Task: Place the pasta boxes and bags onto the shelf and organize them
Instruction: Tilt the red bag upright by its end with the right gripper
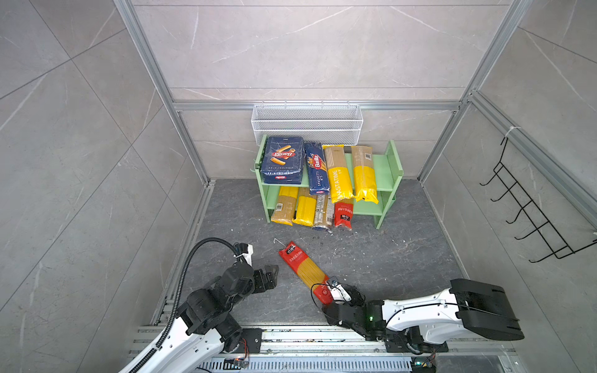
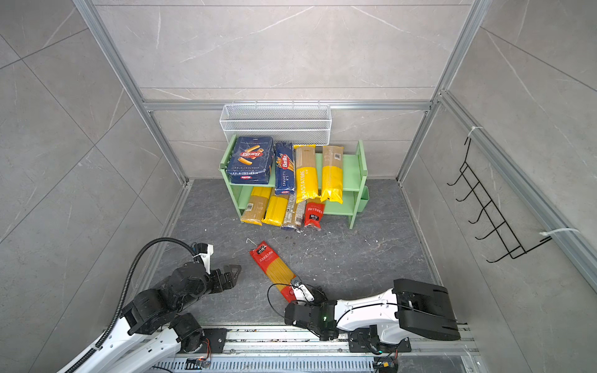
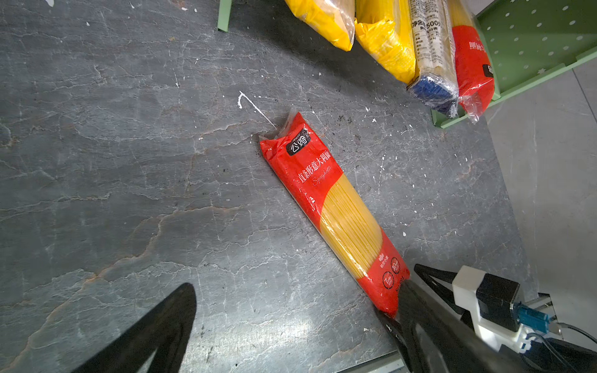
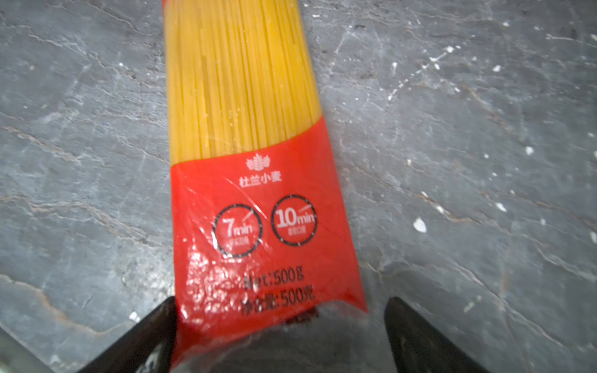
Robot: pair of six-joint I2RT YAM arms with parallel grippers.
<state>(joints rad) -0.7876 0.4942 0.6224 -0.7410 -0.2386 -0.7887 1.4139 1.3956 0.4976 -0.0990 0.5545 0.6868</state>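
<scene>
Packet of spaghetti (image 1: 305,273), long, slim, red-ended clear film: flat, diagonal on dark grey stone-look tabletop (image 1: 387,258), well apart from pale green two-tier shelf (image 1: 392,161). Right gripper (image 4: 281,302) jaws wide, straddling near red end, unclamped. Left gripper (image 1: 270,276) wide, empty, nearby. Probably stiff lengthwise, brittle, film slick; pinch across width, nearer middle than end.

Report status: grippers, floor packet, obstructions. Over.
Left gripper open, empty. Right gripper open, jaws straddling red-ended packet near end, on floor. Nothing between it and shelf.

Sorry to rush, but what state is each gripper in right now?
Left gripper: open, holding nothing.
Right gripper: open, astride one end of the red-ended spaghetti packet, not gripping.
</scene>
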